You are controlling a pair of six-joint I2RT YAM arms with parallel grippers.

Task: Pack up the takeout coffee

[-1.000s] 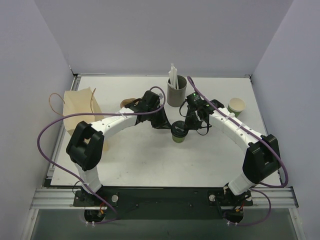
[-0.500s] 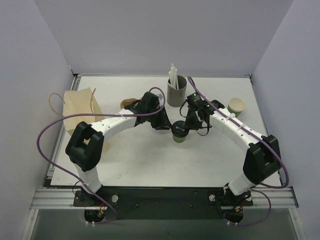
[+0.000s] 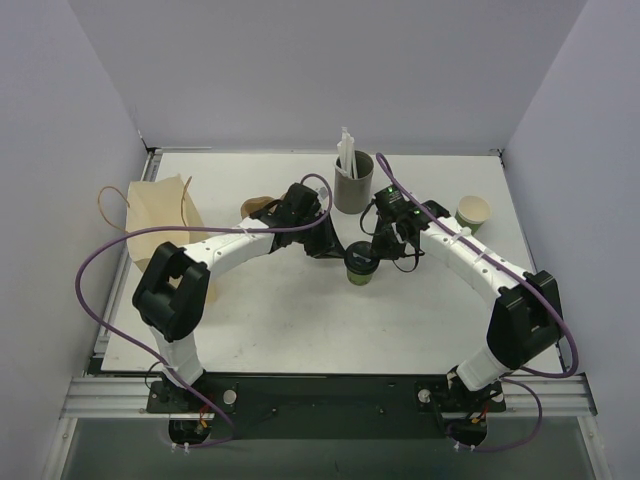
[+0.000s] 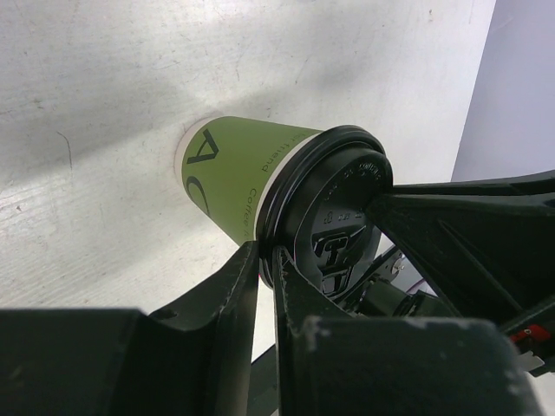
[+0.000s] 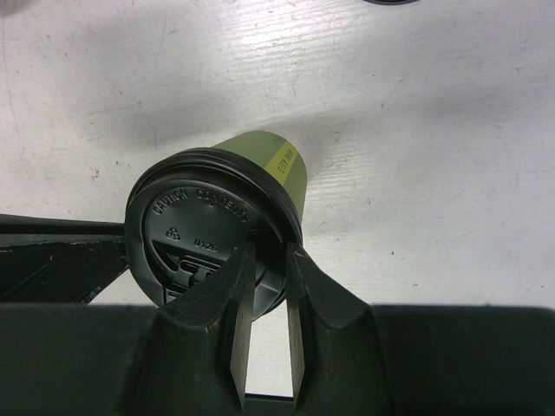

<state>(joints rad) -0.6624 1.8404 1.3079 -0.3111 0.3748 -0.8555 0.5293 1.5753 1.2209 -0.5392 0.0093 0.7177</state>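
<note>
Pinching round black plastic lid [image 3: 360, 257], mid-frame, w/ L gripper [image 4: 266, 260] & R gripper [image 5: 270, 256], prob. to seat it on small green paper cup [image 4: 234, 173].

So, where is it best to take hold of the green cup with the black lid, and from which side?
Probably the green paper wall under the black lid, coming in level from the side. The green cup stands upright and narrows downward, so the lid's overhanging rim would stop it slipping. A pinch on the lid alone may pull it off.

Table [image 3: 270, 320] carries lidded green cup [image 3: 360, 266], straw holder [image 3: 352, 188], bag [image 3: 160, 215].
</note>
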